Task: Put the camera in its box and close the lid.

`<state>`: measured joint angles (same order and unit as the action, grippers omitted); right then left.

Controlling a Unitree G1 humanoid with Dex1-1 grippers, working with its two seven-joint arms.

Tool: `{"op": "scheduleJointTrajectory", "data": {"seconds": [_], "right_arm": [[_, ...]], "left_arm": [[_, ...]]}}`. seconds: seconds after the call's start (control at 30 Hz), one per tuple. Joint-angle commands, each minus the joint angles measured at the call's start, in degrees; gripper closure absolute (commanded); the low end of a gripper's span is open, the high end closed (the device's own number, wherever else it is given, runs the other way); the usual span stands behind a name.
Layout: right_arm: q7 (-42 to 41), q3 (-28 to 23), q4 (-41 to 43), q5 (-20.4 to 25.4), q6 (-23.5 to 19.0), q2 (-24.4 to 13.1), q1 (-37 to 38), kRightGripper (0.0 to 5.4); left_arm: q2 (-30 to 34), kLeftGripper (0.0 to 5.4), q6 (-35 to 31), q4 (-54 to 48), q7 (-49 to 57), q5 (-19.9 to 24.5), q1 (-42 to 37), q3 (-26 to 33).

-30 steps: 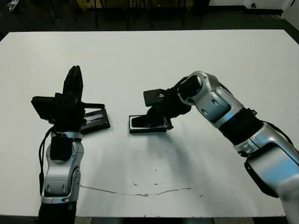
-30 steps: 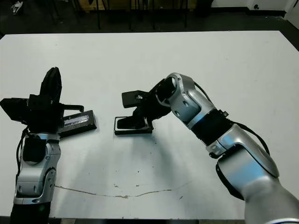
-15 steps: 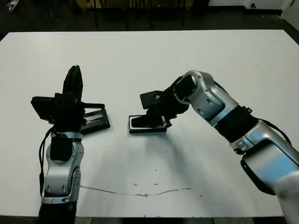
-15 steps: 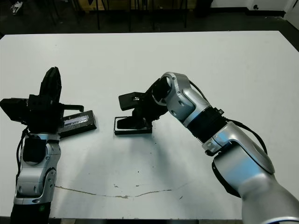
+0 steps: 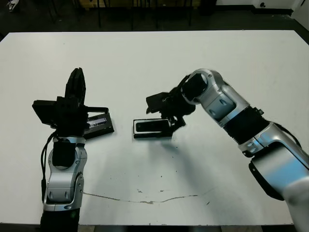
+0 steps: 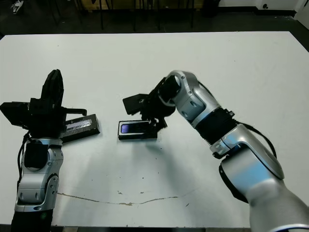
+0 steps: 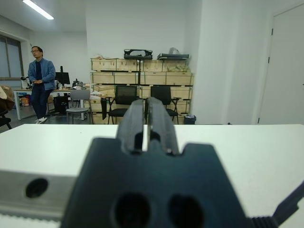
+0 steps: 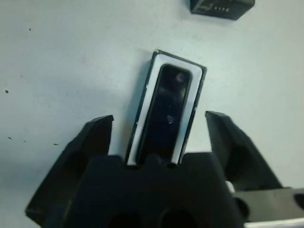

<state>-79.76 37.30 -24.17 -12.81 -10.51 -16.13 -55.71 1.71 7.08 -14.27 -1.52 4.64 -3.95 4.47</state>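
Right claw (image 8: 164, 142) spread empty over the box (image 8: 145, 107); its wrist view shows the camera (image 8: 166, 111) seated inside.

Slim black bar-shaped camera (image 6: 136, 128) inside shallow white-lined tray box (image 6: 137, 136), mid-table (image 6: 145, 63); flat black labelled lid (image 6: 81, 127) left of box, apart.

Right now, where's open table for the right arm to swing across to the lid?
The far half of the table is bare, and so is the near strip toward the robot. The gap between the box, with the camera in it, and the lid is narrow. The left gripper stands over the lid's outer end.
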Motion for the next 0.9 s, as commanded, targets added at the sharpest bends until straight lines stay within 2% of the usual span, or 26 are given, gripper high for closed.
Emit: {"op": "scheduleJointTrajectory", "data": {"seconds": [0.03,0.13,0.37,0.57,0.7,0.8,0.9], "right_arm": [[1.43,-1.56,-1.46,0.09,0.29,-0.55,0.27,0.45],[2.99,-3.91,-1.74,0.42,-1.38,-1.14,0.39,0.01],[5.39,-9.66,-3.02,2.33,0.37,-2.89,-0.96,0.01],[4.61,-19.64,-1.26,11.74,-6.53,-5.28,-0.3,0.01],[16.45,-27.3,11.85,14.2,-9.77,-6.19,8.62,0.01],[27.77,-31.55,23.07,14.68,-10.75,-4.32,18.08,0.34],[35.13,-32.84,30.5,15.01,-9.77,-2.79,26.4,0.84]], "left_arm": [[0.07,5.4,-0.39,0.99,0.05,-0.29,1.03,-0.06],[-0.03,5.4,-0.35,0.98,0.1,-0.2,1.04,-0.05],[-0.16,5.4,-0.83,0.95,0.13,0.17,0.83,-0.01],[0.29,5.4,-0.63,1.15,-0.09,0.1,0.65,0.3],[0.3,5.4,-0.91,1.08,-0.02,0.14,0.53,0.47],[0.44,5.4,-0.94,1.09,-0.03,-0.14,0.55,0.44],[0.5,5.4,-1.14,0.92,-0.1,-0.03,0.65,0.46]]}}
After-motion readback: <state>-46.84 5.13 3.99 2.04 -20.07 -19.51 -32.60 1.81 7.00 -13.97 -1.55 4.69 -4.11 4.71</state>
